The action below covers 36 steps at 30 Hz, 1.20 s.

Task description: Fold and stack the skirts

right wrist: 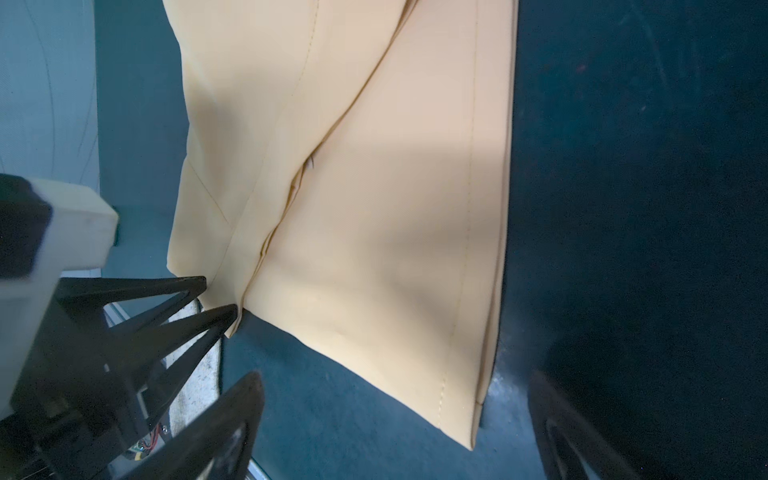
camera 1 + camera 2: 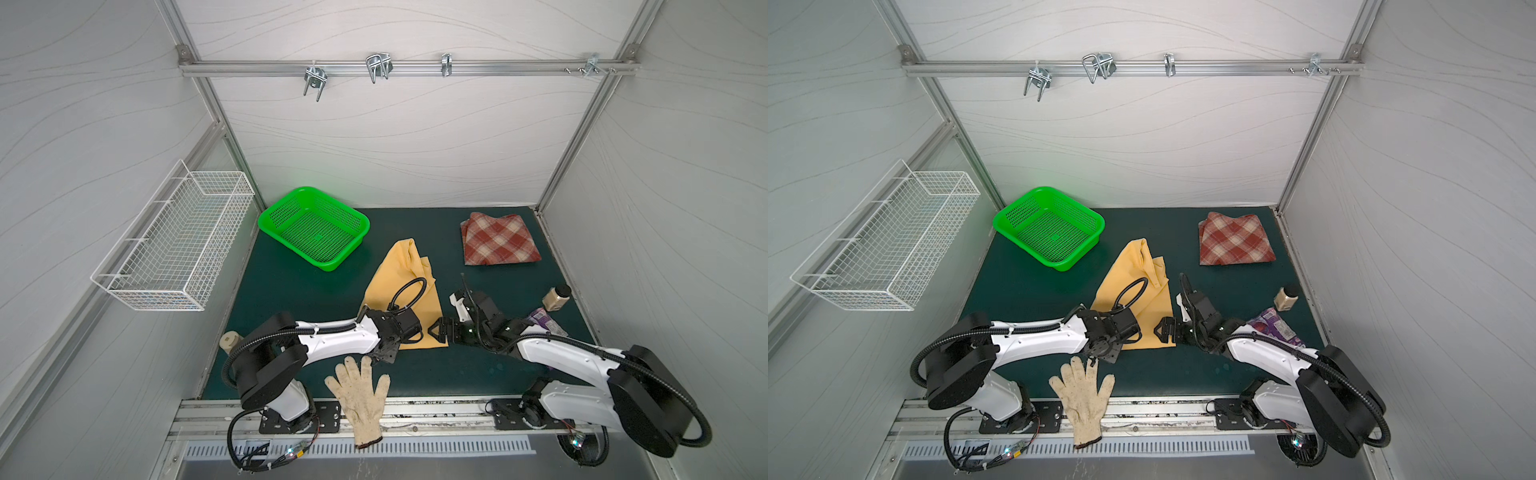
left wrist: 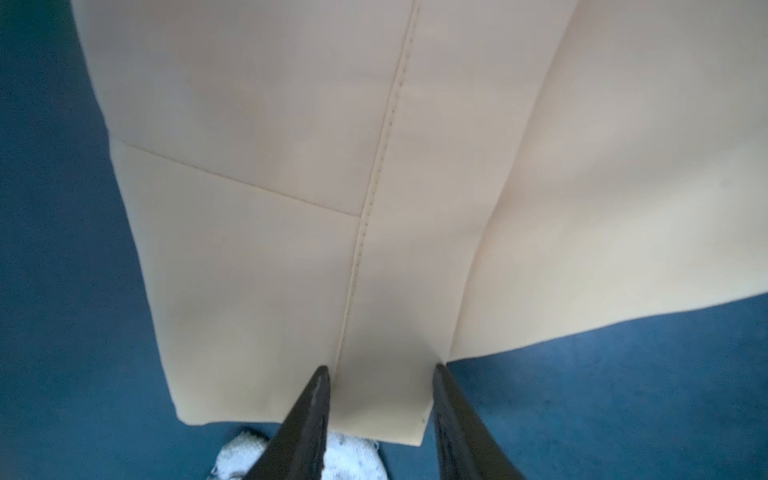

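The left gripper (image 3: 381,367) has its jaws partly spread astride the hem of the mustard skirt (image 2: 386,270), while the right gripper (image 1: 395,372) has its jaws spread wide just beside that skirt's corner.

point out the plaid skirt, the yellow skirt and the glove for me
plaid skirt (image 2: 498,239), in a top view, middle of the folded cloth
yellow skirt (image 2: 405,257), in a top view, far end, beyond the cable loop
glove (image 2: 359,392), in a top view, the palm
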Tool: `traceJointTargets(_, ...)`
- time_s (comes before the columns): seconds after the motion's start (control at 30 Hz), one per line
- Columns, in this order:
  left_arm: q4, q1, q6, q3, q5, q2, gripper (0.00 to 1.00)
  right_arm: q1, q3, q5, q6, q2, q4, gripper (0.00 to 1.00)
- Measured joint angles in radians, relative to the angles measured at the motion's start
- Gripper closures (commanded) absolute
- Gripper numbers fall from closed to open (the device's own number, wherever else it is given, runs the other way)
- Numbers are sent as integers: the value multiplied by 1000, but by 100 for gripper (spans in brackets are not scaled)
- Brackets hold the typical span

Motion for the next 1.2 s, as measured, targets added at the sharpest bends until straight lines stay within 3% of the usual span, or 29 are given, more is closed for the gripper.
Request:
traceJointTargets(0.23,5,-5,-1,-7,3,0,58,11,0,2,4,10,13,1)
traceJointTargets(0.33,5,-11,0,-7,4,0,53,18,0,5,5,15,13,1)
traceJointTargets(0.53,6,-45,-8,-8,9,1,52,20,0,11,7,22,18,1)
traceJointTargets(0.8,4,-56,-41,-5,-23,21,66,26,0,13,7,23,28,1)
traceJointTargets(0.87,0,-56,-52,-2,-44,30,81,27,0,14,7,23,29,1)
traceJointTargets(1.03,-23,-56,-62,11,-89,63,96,33,2,19,8,21,29,1)
traceJointTargets(1.2,-53,-56,-61,24,-113,69,100,41,18,24,13,8,31,1)
